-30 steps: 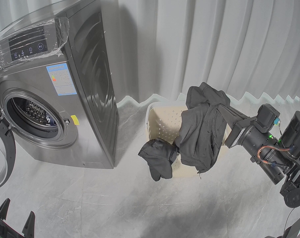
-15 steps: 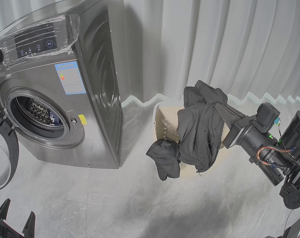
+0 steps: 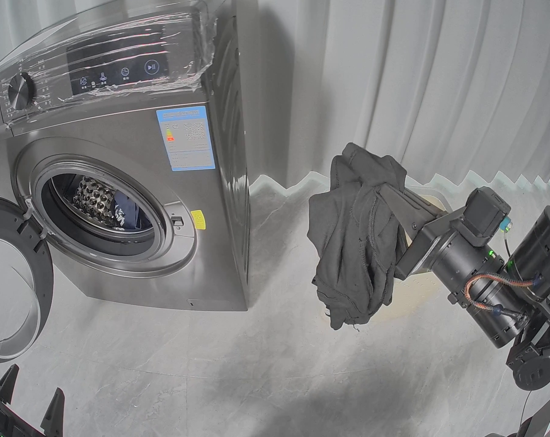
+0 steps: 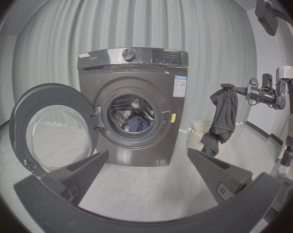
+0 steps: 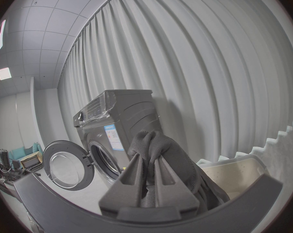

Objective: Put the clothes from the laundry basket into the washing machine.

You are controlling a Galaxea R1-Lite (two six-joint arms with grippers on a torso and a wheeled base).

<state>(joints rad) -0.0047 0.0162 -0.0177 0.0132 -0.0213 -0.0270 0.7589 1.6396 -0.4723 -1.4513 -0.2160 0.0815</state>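
Observation:
My right gripper (image 3: 385, 193) is shut on a dark grey garment (image 3: 349, 245), which hangs in the air to the right of the washing machine (image 3: 135, 153). From the wrist, the cloth (image 5: 162, 149) bunches between the closed fingers (image 5: 133, 179). The cream laundry basket (image 4: 196, 134) stands on the floor below and behind the garment (image 4: 224, 112). The machine's round door (image 3: 11, 286) is swung open to the left, and dark blue clothes (image 4: 136, 123) lie in the drum. My left gripper (image 4: 149, 165) is open and low, facing the machine.
White curtains (image 3: 408, 62) close off the space behind the machine and basket. Grey tiled floor (image 3: 226, 359) lies open between me and the machine. The open door (image 4: 52, 127) juts out on the left side of the drum opening.
The whole head view has shifted, with machine and basket sliding right in the picture. The held garment now hangs in front of the basket and hides most of it.

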